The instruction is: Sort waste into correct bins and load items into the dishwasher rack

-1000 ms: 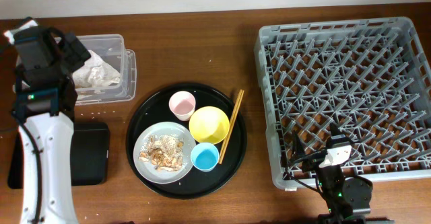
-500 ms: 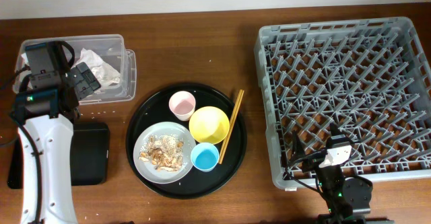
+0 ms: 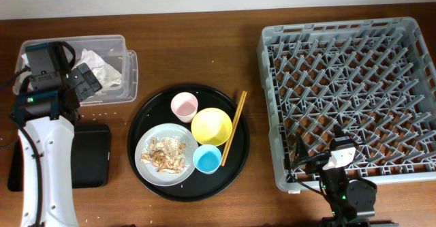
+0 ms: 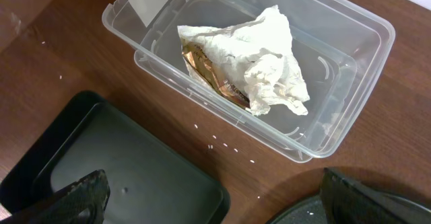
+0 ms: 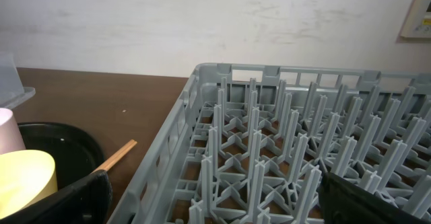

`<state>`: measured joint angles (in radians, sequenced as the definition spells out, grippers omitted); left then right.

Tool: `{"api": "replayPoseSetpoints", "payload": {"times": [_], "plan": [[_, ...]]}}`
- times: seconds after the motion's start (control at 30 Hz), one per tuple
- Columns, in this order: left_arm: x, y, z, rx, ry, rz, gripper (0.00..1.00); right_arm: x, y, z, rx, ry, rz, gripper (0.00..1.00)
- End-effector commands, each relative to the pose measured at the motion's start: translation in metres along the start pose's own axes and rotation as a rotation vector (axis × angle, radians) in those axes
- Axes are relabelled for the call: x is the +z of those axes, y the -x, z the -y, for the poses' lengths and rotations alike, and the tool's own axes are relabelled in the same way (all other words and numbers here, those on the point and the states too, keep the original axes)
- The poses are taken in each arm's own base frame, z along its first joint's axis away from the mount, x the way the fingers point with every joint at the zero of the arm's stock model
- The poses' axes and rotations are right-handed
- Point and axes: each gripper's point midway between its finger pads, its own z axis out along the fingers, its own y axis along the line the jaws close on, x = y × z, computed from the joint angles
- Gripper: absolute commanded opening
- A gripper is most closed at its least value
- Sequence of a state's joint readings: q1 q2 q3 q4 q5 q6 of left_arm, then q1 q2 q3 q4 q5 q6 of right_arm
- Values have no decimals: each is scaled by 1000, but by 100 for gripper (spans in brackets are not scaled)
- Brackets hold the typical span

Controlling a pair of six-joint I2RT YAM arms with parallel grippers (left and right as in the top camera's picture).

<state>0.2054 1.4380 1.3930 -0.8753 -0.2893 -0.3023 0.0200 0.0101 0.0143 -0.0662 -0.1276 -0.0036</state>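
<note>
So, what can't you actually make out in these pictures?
Left wrist view: the snack wrapper lies mostly under the napkin in the clear box; its print is unreadable.
Overhead: the left arm covers part of the shallow black tray.
Overhead: the chopsticks are too thin to count.
Right wrist view: the left edge cuts off the pink cup.

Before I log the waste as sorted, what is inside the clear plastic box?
The clear plastic box holds a crumpled white napkin lying over a brown snack wrapper, whose edge shows at its left. Whatever else lies beneath the napkin is covered.
</note>
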Motion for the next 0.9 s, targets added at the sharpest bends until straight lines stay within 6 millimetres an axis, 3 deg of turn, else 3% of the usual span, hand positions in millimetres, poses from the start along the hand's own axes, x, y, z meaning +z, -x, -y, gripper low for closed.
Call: {"api": "replayPoseSetpoints", "payload": {"times": [0.0,0.47,0.53,0.6,0.67,0.87], "plan": [[0,2,-5,-1,18,5,99,0,-3,3,5,-12,-3,99],[0,2,-5,-1,18,5,99,0,2,2,4,-11,17,99],[0,2,-5,-1,18,5,99,-2,25,-11,37,67,108,99],[0,2,-5,0,18,5,99,-11,54,-40,117,252,214,99],[0,2,-5,-1,18,5,99,-27,68,-73,191,473,239,99],[0,2,-5,-1,18,5,99,-46,92,-89,298,614,293,99]]}}
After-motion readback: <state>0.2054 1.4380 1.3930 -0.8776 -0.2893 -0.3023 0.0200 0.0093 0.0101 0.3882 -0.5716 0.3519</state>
